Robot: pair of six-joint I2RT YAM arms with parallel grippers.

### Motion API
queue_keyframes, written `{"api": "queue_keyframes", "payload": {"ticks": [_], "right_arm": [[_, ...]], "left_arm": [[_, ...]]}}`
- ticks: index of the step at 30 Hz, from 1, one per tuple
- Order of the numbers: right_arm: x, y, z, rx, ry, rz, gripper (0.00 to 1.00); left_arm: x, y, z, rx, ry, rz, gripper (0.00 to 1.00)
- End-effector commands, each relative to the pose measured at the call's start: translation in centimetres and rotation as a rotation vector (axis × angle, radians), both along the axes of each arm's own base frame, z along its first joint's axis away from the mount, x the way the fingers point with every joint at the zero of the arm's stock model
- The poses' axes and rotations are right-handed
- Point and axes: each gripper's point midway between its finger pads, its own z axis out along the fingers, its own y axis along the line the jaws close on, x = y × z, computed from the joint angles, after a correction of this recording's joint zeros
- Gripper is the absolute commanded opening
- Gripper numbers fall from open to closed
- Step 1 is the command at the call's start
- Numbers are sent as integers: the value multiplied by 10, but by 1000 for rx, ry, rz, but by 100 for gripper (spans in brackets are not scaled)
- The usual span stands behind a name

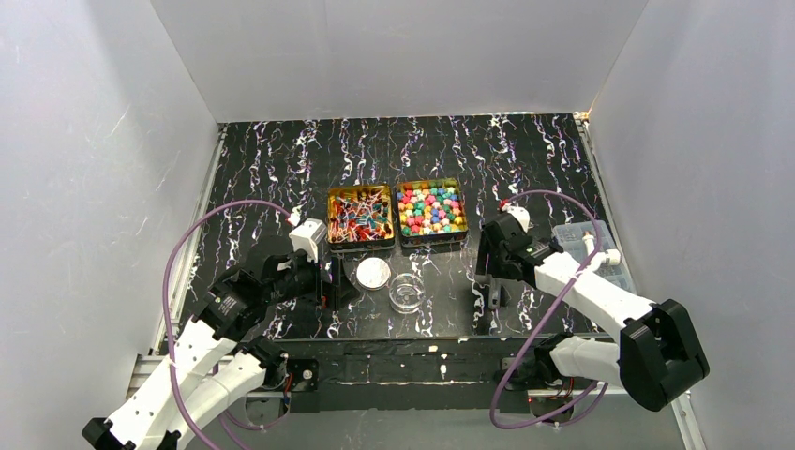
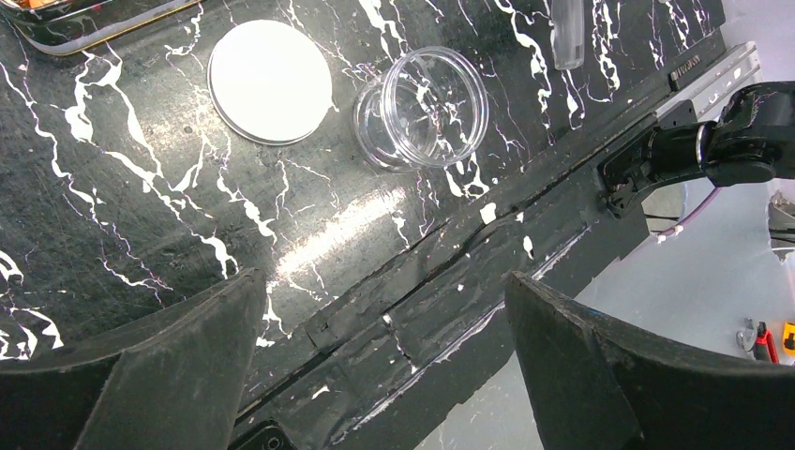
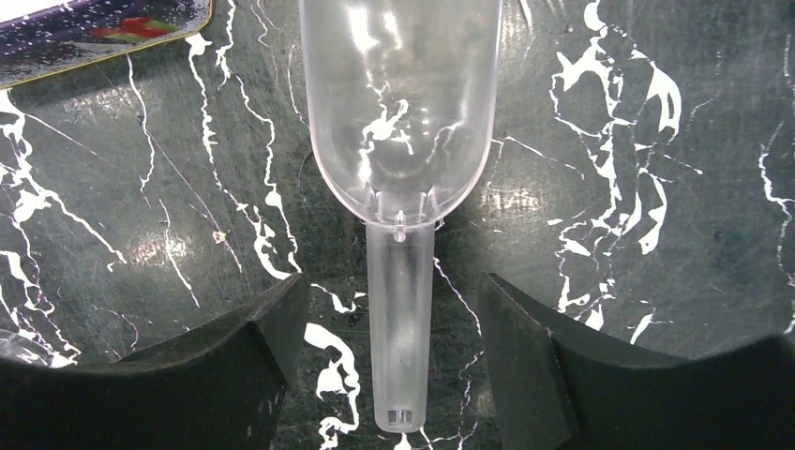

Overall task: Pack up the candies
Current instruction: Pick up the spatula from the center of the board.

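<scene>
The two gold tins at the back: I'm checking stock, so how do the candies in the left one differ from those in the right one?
The left tin holds small lollipops on white sticks; the right tin holds round lumps. The left tin's candies are mostly red, blue and white; the right tin's are pink, green, yellow and blue. Both tins are gold, open, well filled and stand side by side.
</scene>
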Motion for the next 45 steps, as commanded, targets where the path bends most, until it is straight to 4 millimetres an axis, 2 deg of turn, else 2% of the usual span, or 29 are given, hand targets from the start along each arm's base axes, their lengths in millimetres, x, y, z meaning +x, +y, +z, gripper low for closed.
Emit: {"api": "queue_keyframes", "payload": {"ticks": [1, 2, 3, 5, 10, 16, 21, 28, 31, 36, 41, 45], "right_arm": [[15, 10, 3, 55, -69, 14, 72], [15, 10, 2, 52, -68, 15, 70], [15, 9, -4, 41, -58, 17, 63], [15, 8, -7, 34, -50, 16, 59], [12, 5, -17, 12, -29, 15, 55], [12, 2, -20, -1, -31, 8, 54], [14, 1, -24, -19, -24, 4, 49], [19, -5, -25, -65, -21, -7, 40], [20, -5, -25, -71, -25, -8, 32], [24, -1, -13, -58, -45, 14, 21], [30, 4, 17, -40, -80, 45, 17], [32, 19, 43, 13, -108, 144, 15]], "left_arm": [[-1, 0, -2, 2, -5, -8, 98], [-1, 0, -2, 3, -4, -8, 98], [-1, 0, -2, 4, -4, -8, 98], [-1, 0, -2, 4, -4, -7, 98], [-1, 0, -3, 4, -3, -7, 98], [0, 0, -3, 6, -2, -5, 98], [0, 0, -3, 8, -2, -3, 98], [0, 1, -3, 9, -2, 0, 98], [1, 1, -4, 12, -2, 0, 98], [1, 1, -4, 11, -2, 3, 98], [1, 1, -3, 10, -6, 2, 98], [3, 2, -3, 20, 0, 12, 98]]}}
